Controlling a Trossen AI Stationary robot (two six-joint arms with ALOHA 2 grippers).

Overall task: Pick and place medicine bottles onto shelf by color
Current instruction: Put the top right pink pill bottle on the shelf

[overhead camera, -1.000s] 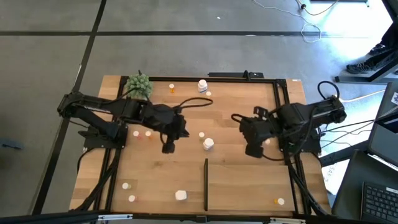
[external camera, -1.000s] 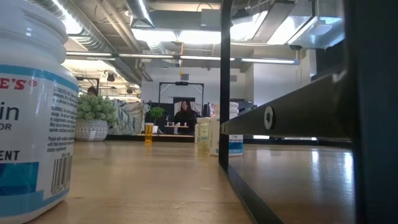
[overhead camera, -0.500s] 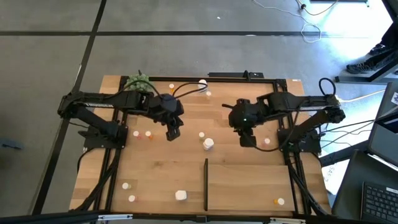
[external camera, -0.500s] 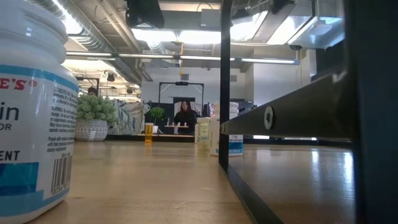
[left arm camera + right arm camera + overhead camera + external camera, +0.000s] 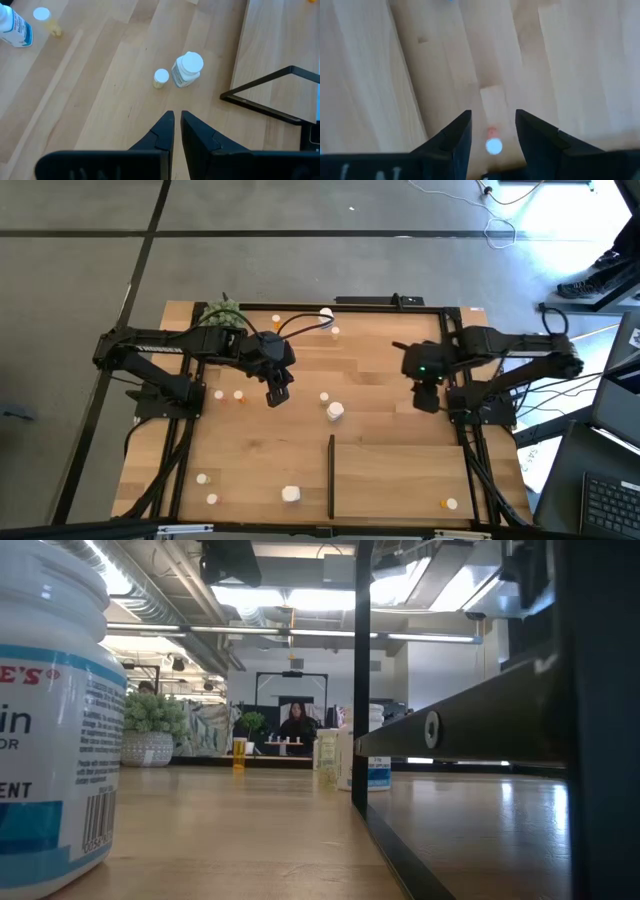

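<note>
The bench (image 5: 380,370) is being shown as pale wood laid in planks, its grain visible and its finish smooth with a soft sheen. The shelf (image 5: 400,480) is being seen as a lighter wood panel, glossier in the low view, edged by a thin matt black strip (image 5: 331,476). The big white bottle (image 5: 45,730) is looking like smooth plastic wrapped in a printed paper label. The small bottles (image 5: 161,78) are being capped in white plastic. The fingers (image 5: 165,132) of the left tool (image 5: 177,117) are appearing as matt black plastic. The bench frame (image 5: 300,306) is being seen as black metal.
</note>
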